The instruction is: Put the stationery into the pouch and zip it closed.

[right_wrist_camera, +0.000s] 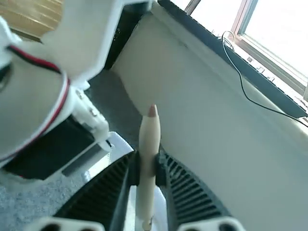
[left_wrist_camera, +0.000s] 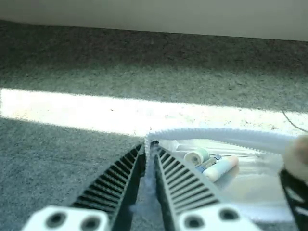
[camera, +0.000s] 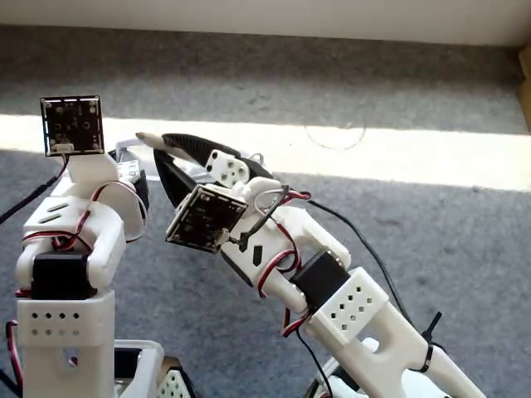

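Observation:
A clear pouch (left_wrist_camera: 226, 136) with a white zipper rim lies on the grey carpet and holds several pens and a tube (left_wrist_camera: 219, 168). My left gripper (left_wrist_camera: 149, 147) is shut on the pouch's corner at the end of the zipper. My right gripper (right_wrist_camera: 147, 162) is shut on a cream pen (right_wrist_camera: 148, 132), whose tip sticks out past the fingers. In the high view the pen (camera: 153, 139) points left, over the pouch edge (camera: 124, 151), with the right gripper (camera: 172, 156) just behind it and close to the left arm.
A bright band of sunlight (camera: 398, 153) crosses the grey carpet. A thin wire loop (camera: 332, 137) lies in it. A pale wall base (camera: 274, 16) runs along the back. The two arms crowd together at the left.

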`<action>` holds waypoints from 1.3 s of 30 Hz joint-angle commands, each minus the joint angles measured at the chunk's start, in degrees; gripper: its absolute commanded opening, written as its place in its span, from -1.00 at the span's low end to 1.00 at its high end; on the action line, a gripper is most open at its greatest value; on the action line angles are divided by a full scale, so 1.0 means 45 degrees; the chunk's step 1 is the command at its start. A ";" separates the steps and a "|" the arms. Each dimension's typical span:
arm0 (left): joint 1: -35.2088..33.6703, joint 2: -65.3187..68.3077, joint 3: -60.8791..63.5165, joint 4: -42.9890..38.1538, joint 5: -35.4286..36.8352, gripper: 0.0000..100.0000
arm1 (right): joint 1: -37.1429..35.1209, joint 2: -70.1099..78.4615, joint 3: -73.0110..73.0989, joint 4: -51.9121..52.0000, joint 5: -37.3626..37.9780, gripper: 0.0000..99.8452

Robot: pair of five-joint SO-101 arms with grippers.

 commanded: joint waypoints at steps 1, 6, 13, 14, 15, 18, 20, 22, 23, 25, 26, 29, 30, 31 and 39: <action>-0.0107 0.0479 0.0713 0.0000 -0.0039 -0.98 | -0.0107 -0.0107 -0.0147 0.0498 0.0293 -0.97; -0.0107 0.0479 0.0713 0.0000 -0.0039 -0.98 | -0.0068 -0.0107 -0.0147 0.0518 0.0293 -0.97; -0.0107 0.0479 0.0713 0.0000 -0.0039 -0.98 | -0.0049 -0.0107 -0.0147 0.0518 0.0254 -0.95; -0.0107 0.0479 0.0713 0.0000 -0.0039 -0.98 | -0.0049 -0.0107 -0.0147 0.0518 0.0234 -0.92; -0.0107 0.0479 0.0713 0.0000 -0.0039 -0.98 | -0.0049 -0.0107 -0.0147 0.0537 0.0234 -0.88; -0.0107 0.0479 0.0713 0.0000 -0.0039 -0.98 | -0.0049 -0.0107 -0.0088 0.0537 0.0234 -0.80; -0.0107 0.0479 0.0713 0.0000 -0.0039 -0.98 | -0.0049 -0.0107 -0.0107 0.0537 0.0234 -0.80; -0.0107 0.0479 0.0713 0.0000 -0.0039 -0.98 | -0.0049 -0.0107 -0.0127 0.0537 0.0234 -0.80; -0.0107 0.0479 0.0713 0.0000 -0.0059 -0.98 | -0.0049 -0.0107 -0.0127 0.0537 0.0234 -0.80; -0.0107 0.0479 0.0713 0.0000 -0.0059 -0.98 | -0.0049 -0.0107 -0.0127 0.0537 0.0234 -0.80; -0.0107 0.0479 0.0713 0.0000 -0.0059 -0.98 | -0.0049 -0.0107 -0.0107 0.0537 0.0234 -0.80; -0.0127 0.0479 0.0713 0.0000 -0.0059 -0.98 | -0.0049 -0.0107 -0.0107 0.0537 0.0234 -0.80; -0.0127 0.0479 0.0713 0.0000 -0.0059 -0.98 | -0.0049 -0.0107 -0.0107 0.0537 0.0234 -0.80; -0.0127 0.0479 0.0713 0.0000 -0.0059 -0.98 | -0.0049 -0.0147 -0.0107 0.0537 0.0234 -0.80; -0.0127 0.0479 0.0713 0.0000 -0.0059 -0.98 | -0.0049 -0.0225 -0.1885 0.3389 0.0215 -0.80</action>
